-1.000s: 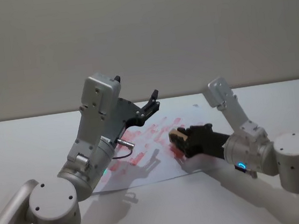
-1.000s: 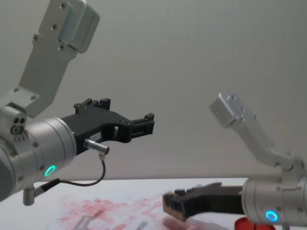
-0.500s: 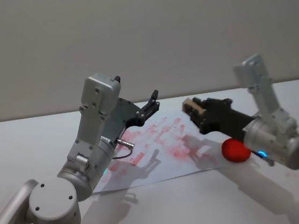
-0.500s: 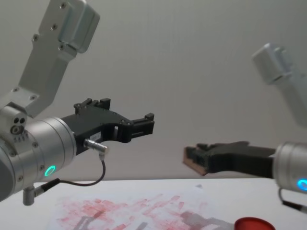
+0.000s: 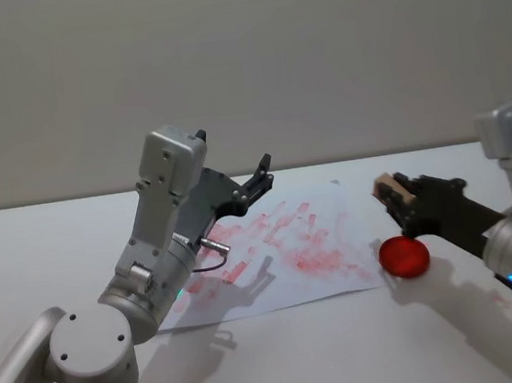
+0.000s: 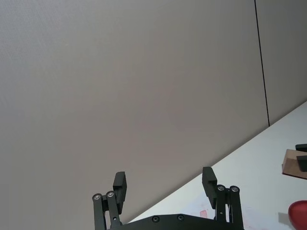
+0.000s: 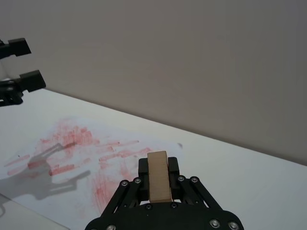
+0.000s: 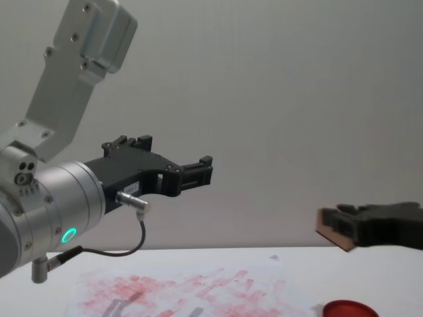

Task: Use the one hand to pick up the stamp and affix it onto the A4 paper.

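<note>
The stamp (image 5: 387,185), a small pale wood block, is clamped between the black fingers of my right gripper (image 5: 395,196), which is shut on it. The gripper hovers in the air off the right edge of the A4 paper (image 5: 285,244), just above and behind the red ink pad (image 5: 404,257). In the right wrist view the stamp (image 7: 159,182) stands upright between the fingers. The paper (image 8: 178,290) lies flat, covered in smeared red prints. My left gripper (image 5: 263,168) hangs open and empty, raised over the paper's far left part.
The round red ink pad (image 8: 348,309) sits on the white table (image 5: 48,234) just right of the paper. A plain grey wall rises behind the table. My left arm's bulky grey links stand over the paper's near left corner.
My right gripper lifted the stamp off the paper and swung it right, ending above the ink pad, which came into view. The left arm has stayed still.
</note>
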Available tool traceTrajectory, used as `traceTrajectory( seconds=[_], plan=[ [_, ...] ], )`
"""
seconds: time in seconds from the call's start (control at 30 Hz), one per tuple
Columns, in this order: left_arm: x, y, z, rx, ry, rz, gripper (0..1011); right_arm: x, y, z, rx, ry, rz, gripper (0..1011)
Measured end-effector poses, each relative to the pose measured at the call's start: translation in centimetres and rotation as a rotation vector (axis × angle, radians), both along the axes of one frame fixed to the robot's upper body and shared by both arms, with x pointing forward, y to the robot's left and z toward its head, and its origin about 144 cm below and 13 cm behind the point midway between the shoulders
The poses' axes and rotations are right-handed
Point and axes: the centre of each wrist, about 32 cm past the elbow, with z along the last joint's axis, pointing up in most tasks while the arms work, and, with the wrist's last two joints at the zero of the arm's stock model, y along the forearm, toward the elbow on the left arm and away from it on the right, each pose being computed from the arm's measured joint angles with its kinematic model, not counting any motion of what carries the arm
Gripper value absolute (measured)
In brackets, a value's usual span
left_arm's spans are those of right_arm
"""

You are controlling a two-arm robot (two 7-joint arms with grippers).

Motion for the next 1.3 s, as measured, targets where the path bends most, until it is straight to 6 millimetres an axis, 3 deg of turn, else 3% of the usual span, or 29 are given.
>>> traceTrajectory(
  seconds=[0.53, 1.3],
  plan=[
    [0.0, 0.0, 0.0, 0.000, 0.000, 0.000, 1001, 0.1, -1.9, -0.2, -0.049, 0.066, -0.037, 229],
    [0.0, 0.0, 0.0, 0.000, 0.000, 0.000, 1001, 0.5, -1.4, -2.1, -0.068, 0.178, -0.013, 232]
  ],
)
